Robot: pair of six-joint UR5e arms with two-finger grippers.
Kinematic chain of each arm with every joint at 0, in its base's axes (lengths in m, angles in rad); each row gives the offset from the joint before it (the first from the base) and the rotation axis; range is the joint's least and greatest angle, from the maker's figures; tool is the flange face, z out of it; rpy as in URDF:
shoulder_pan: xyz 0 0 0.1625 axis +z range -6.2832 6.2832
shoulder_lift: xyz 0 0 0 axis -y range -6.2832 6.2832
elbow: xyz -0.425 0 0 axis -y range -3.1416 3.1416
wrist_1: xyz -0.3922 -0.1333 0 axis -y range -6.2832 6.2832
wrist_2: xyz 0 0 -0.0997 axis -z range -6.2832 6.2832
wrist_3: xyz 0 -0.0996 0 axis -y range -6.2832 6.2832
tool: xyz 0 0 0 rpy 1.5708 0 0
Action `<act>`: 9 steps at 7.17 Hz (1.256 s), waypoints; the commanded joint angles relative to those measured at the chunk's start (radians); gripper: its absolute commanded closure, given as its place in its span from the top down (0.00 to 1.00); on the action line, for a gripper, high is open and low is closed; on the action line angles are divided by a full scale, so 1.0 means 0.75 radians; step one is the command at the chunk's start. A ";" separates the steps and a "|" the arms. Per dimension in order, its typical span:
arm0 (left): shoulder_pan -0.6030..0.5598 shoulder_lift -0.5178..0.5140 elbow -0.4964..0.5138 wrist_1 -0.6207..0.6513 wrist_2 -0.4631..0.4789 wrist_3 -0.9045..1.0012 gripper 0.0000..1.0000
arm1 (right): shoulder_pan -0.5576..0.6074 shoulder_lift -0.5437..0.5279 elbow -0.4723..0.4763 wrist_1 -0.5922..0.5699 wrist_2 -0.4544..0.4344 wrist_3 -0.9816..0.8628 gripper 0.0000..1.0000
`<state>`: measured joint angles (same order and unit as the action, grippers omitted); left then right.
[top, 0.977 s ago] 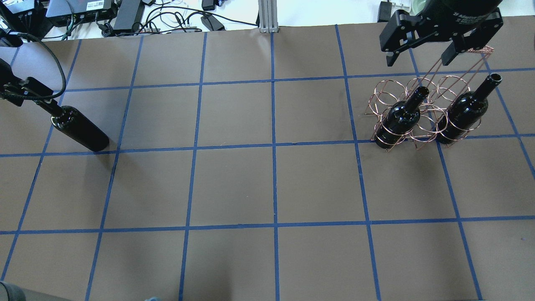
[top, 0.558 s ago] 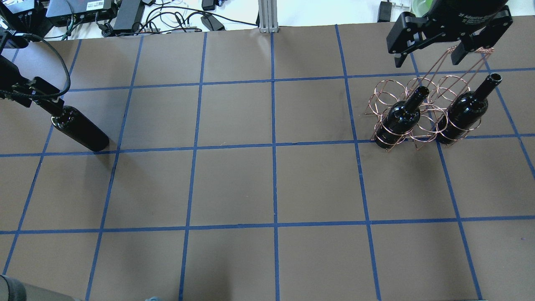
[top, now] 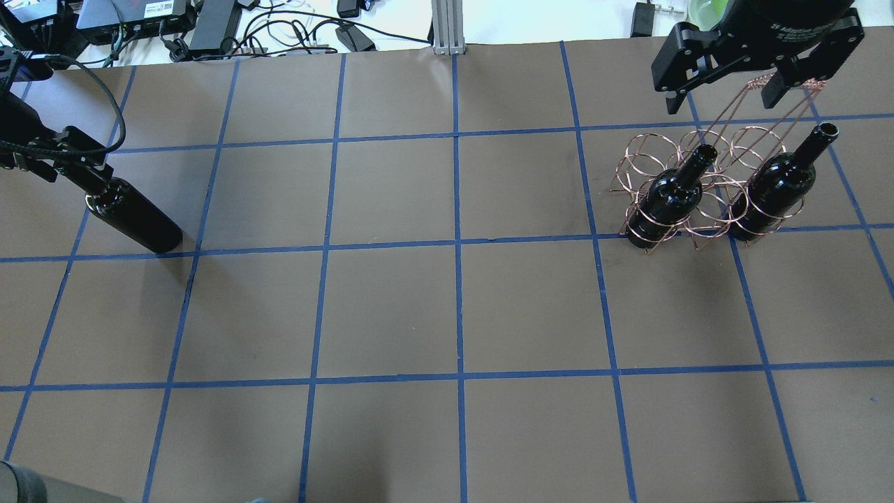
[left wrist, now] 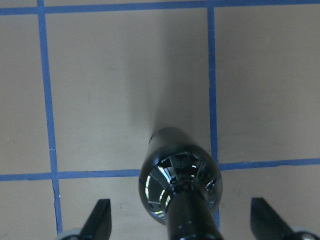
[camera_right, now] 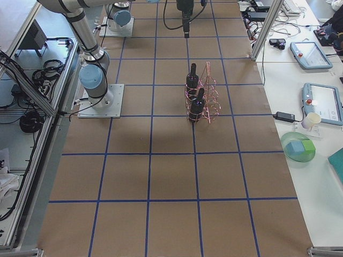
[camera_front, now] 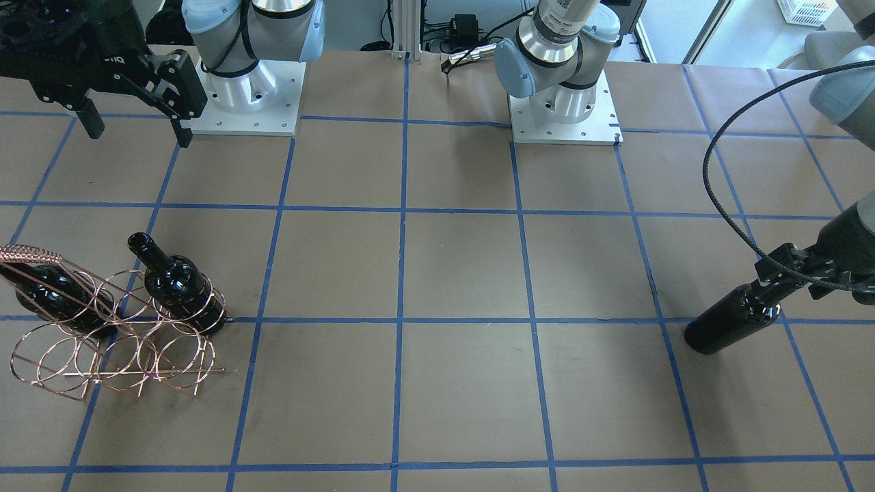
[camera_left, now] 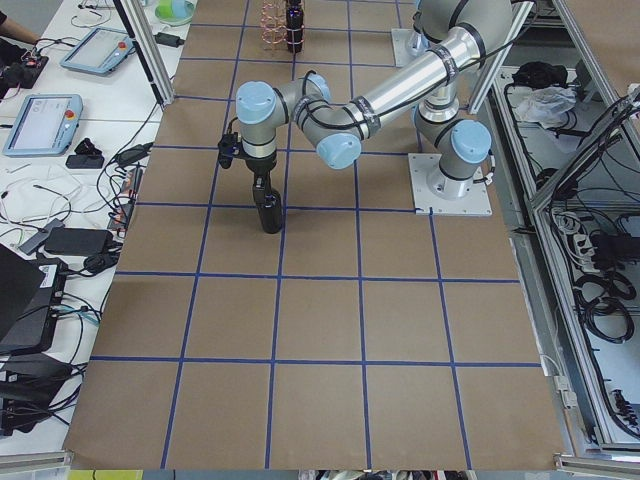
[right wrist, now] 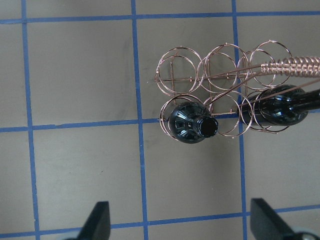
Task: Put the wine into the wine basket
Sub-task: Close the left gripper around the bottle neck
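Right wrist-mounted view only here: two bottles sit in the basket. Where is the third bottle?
Observer: The third bottle stands upright on the table, far over on the robot's left side.
Operator: Has the left arm got it?
Observer: Not gripped: the left gripper straddles its neck with fingers open wide.
Operator: Is my gripper clear of the handle?
Observer: Yes; the right gripper hangs open, apart from the basket handle, on the robot's side of it.
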<state>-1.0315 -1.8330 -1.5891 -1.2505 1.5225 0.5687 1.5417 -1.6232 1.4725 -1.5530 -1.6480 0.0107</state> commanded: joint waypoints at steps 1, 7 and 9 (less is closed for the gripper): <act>-0.001 0.002 0.000 -0.004 0.048 -0.018 0.70 | 0.000 0.000 0.000 -0.001 -0.001 0.000 1.00; -0.005 0.010 0.002 -0.018 0.028 -0.063 0.40 | 0.000 0.000 0.000 0.001 -0.001 0.002 1.00; -0.009 0.032 0.002 -0.020 0.038 -0.063 0.08 | 0.000 -0.002 0.000 0.001 -0.003 0.002 1.00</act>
<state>-1.0371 -1.8162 -1.5878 -1.2644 1.5482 0.5211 1.5416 -1.6232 1.4726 -1.5524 -1.6502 0.0123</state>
